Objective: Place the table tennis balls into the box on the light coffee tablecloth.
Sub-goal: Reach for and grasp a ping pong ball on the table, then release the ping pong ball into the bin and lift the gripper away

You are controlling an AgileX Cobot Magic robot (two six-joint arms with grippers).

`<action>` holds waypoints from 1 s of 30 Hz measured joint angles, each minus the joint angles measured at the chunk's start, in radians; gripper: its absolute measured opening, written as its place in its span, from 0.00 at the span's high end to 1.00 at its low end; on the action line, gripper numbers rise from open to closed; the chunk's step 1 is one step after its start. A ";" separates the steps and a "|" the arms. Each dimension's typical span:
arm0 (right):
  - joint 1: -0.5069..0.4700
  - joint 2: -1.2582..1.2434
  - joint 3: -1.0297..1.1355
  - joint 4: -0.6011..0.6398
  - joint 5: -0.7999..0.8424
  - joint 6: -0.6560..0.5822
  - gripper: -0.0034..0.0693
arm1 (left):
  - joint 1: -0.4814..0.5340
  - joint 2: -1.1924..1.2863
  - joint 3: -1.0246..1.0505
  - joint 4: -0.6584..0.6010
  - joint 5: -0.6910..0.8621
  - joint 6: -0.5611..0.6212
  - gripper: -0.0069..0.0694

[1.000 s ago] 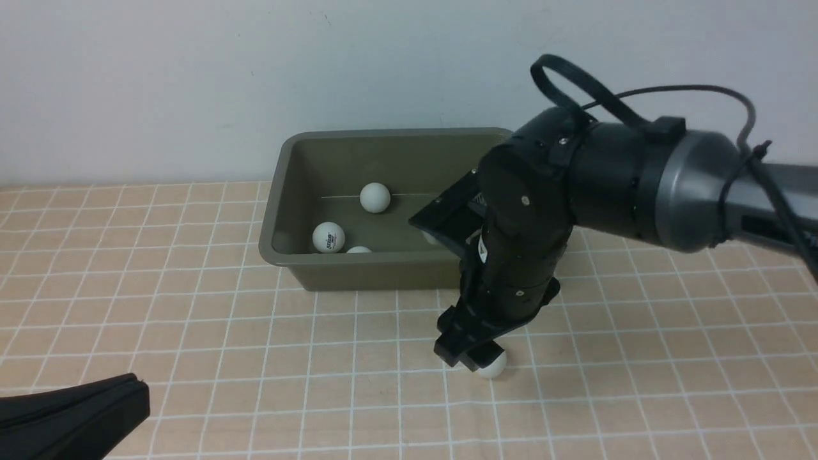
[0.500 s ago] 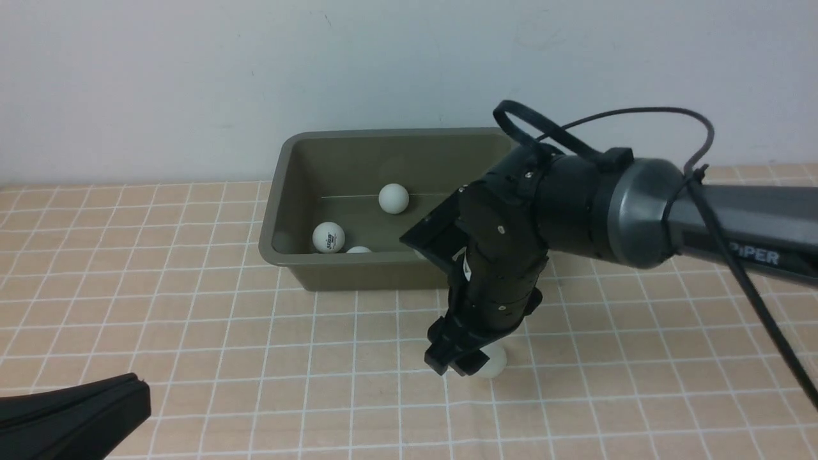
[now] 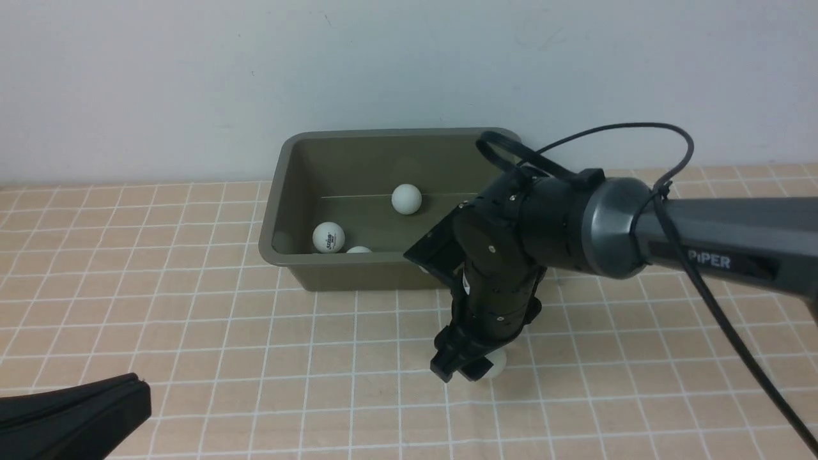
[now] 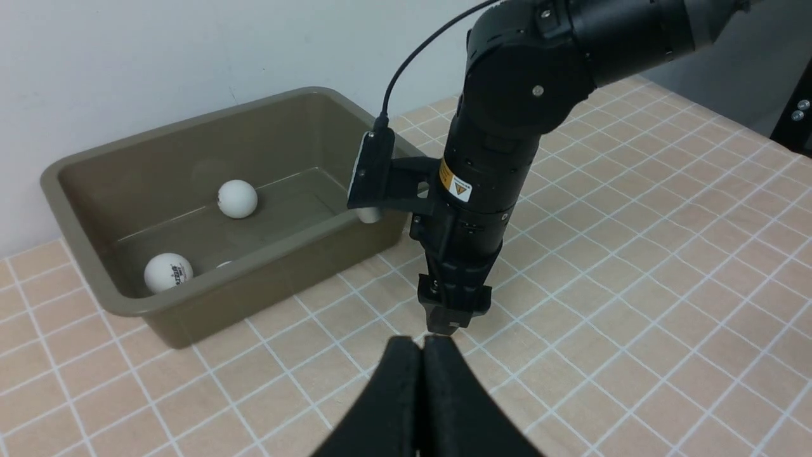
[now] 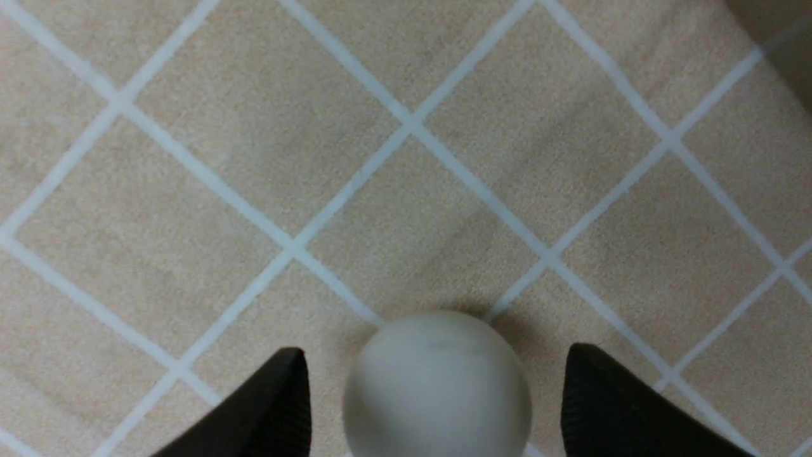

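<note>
front view: the box (image 3: 358,276), a smooth olive-green plastic tub with rounded corners and a flared rim, sits at the far edge of the light coffee tablecloth (image 3: 192,332), a matte cloth crossed by thin white lines. its sloping walls pen in the table tennis balls (image 3: 406,198) already inside, which would otherwise roll. two show whole; a third only peeps over the near wall. one loose ball (image 3: 496,365) lies on the cloth in front of the box's near right corner, apart from it. the right gripper (image 3: 471,369) points straight down at it, tips almost on the cloth, probably so the jaws can close around the ball's widest part. the left gripper (image 3: 140,391) waits at the near left corner of the cloth, out of the way.

left wrist view: the left gripper's two black fingers (image 4: 406,362) are pressed flat together, holding nothing. the loose ball is hidden behind the right gripper.

right wrist view: the loose ball, round, pale and dull-surfaced, sits between the ribbed black fingertips (image 5: 269,406) with cloth showing on both sides. the jaws stand wide, straddling it but not gripping. a hard, slick sphere like this could squirt away if the pinch lands off-centre.
</note>
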 joint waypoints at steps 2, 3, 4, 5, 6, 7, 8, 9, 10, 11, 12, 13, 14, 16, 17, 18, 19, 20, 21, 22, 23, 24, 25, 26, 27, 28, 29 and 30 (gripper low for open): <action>-0.001 0.001 0.000 0.000 0.000 0.004 0.37 | 0.000 0.000 0.000 0.000 0.000 0.000 1.00; -0.001 0.001 0.000 0.000 0.000 0.005 0.41 | 0.000 0.000 0.000 0.000 0.000 0.000 1.00; -0.001 0.001 0.000 0.000 0.001 0.006 0.45 | 0.000 0.000 0.000 0.000 0.000 0.000 1.00; -0.001 0.001 0.000 0.001 0.003 0.006 0.48 | 0.000 0.000 0.000 0.000 0.000 0.000 1.00; -0.001 0.001 0.000 0.002 0.005 0.006 0.48 | 0.000 0.000 0.000 0.000 0.000 0.000 1.00; -0.001 0.001 0.000 0.002 0.008 0.006 0.48 | 0.000 0.000 0.000 0.000 0.000 0.000 1.00; -0.001 0.001 0.000 0.008 0.012 0.006 0.48 | 0.000 0.000 0.000 0.000 0.000 0.000 1.00; -0.001 0.001 0.000 0.014 0.015 0.006 0.48 | 0.000 0.000 0.000 0.000 0.000 0.000 1.00; -0.001 0.000 0.000 0.021 0.020 0.004 0.48 | 0.000 0.000 0.000 0.000 0.000 0.000 1.00; -0.001 -0.002 0.000 0.036 0.026 0.001 0.48 | 0.000 0.000 0.000 0.000 0.000 0.000 1.00; -0.001 -0.003 0.000 0.056 0.036 -0.007 0.48 | 0.000 0.000 0.000 0.000 0.000 0.000 1.00; -0.001 -0.006 0.000 0.080 0.042 -0.021 0.48 | 0.000 0.000 0.000 0.000 0.000 0.000 1.00; -0.001 -0.013 0.000 0.111 0.049 -0.038 0.48 | 0.000 0.000 0.000 0.000 0.000 0.000 1.00; -0.001 -0.035 0.000 0.150 0.054 -0.052 0.48 | 0.000 0.000 0.000 0.000 0.000 0.000 1.00; 0.000 -0.054 -0.004 0.172 0.060 -0.056 0.48 | 0.000 0.000 0.000 0.000 0.000 0.001 1.00; 0.000 -0.067 -0.010 0.182 0.063 -0.059 0.48 | 0.000 0.000 0.000 0.000 0.000 0.001 1.00; 0.000 -0.077 -0.018 0.186 0.064 -0.064 0.48 | 0.000 0.000 0.000 0.000 0.000 0.002 1.00; 0.000 -0.096 -0.031 0.190 0.067 -0.069 0.48 | 0.000 0.000 0.000 0.000 0.000 0.003 1.00; 0.000 -0.111 -0.049 0.190 0.068 -0.075 0.48 | 0.000 0.000 0.000 0.000 0.000 0.003 1.00; 0.000 -0.123 -0.070 0.190 0.068 -0.081 0.48 | 0.000 0.000 0.000 0.000 0.000 0.003 1.00; 0.000 -0.135 -0.093 0.187 0.068 -0.087 0.48 | 0.000 0.000 0.000 0.000 0.000 0.003 1.00; 0.000 -0.145 -0.119 0.177 0.065 -0.090 0.48 | 0.000 0.000 0.000 0.000 0.000 0.003 1.00; 0.000 -0.146 -0.124 0.175 0.066 -0.090 0.48 | 0.000 0.000 0.000 0.000 0.000 0.003 1.00; 0.000 -0.153 -0.164 0.144 0.051 -0.093 0.48 | 0.000 0.000 0.000 0.000 0.000 0.003 1.00; 0.000 -0.152 -0.173 0.138 0.044 -0.093 0.48 | 0.000 0.000 0.000 0.000 0.000 0.003 1.00; -0.001 -0.152 -0.201 0.091 0.013 -0.093 0.48 | 0.000 0.000 0.000 0.000 0.000 0.003 1.00; -0.004 -0.150 -0.210 0.069 -0.005 -0.091 0.48 | 0.000 0.000 0.000 0.000 0.000 0.003 1.00; -0.006 -0.148 -0.216 0.047 -0.023 -0.085 0.48 | 0.000 0.000 0.000 0.000 0.000 0.003 1.00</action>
